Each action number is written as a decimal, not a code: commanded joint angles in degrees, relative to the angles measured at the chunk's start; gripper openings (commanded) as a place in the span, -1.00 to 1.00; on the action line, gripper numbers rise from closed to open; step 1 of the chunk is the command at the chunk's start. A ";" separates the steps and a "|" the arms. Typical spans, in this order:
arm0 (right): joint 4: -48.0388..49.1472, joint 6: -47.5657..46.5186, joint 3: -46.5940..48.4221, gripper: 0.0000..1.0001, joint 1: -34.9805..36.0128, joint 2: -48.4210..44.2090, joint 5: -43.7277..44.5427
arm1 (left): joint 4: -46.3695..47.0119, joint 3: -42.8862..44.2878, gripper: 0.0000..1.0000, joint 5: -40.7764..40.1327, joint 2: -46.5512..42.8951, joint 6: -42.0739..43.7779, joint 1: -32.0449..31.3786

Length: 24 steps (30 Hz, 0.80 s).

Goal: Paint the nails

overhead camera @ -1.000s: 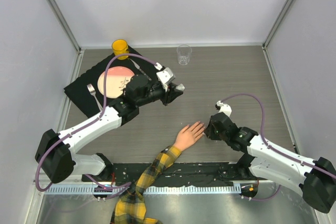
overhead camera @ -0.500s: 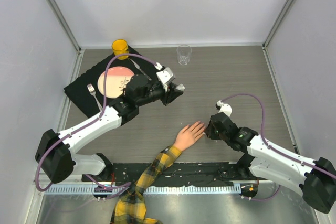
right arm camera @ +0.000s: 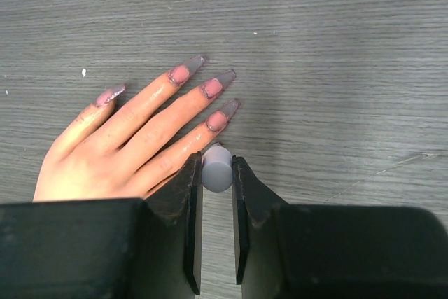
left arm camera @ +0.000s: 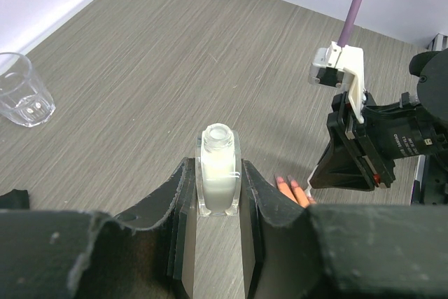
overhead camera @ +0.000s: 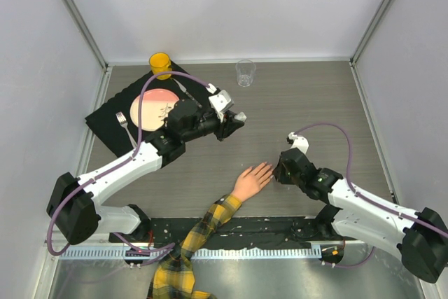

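— Where are the nails (right arm camera: 212,89)?
— On the mannequin hand (right arm camera: 119,148), flat on the table (right arm camera: 336,47). The right gripper (right arm camera: 216,164) pinches a round cap (right arm camera: 217,171) just beside them. The left gripper (left arm camera: 219,176) squeezes the open polish bottle (left arm camera: 218,148).

Black left claw (overhead camera: 240,118) and right claw (overhead camera: 277,174), white arms (overhead camera: 119,171), purple cables (overhead camera: 143,97)

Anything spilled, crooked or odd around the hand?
No spill. The uncapped bottle is clamped in the left gripper, a grey cap in the right gripper. The nails have ragged purplish rims at their bases; a white speck lies on the table beside the hand.
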 commanded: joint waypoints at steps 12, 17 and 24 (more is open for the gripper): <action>3.73 -2.57 2.72 -0.98 -1.37 1.99 0.96 | 1.74 2.36 -1.00 0.95 -0.35 0.75 0.18; 3.81 -2.75 2.72 -0.98 -1.37 2.08 -0.27 | 1.65 2.45 -1.00 0.95 -0.43 0.75 0.18; 3.20 -2.14 2.28 -0.98 -1.37 0.67 -3.25 | 1.56 2.54 -1.00 1.04 -0.52 0.66 0.18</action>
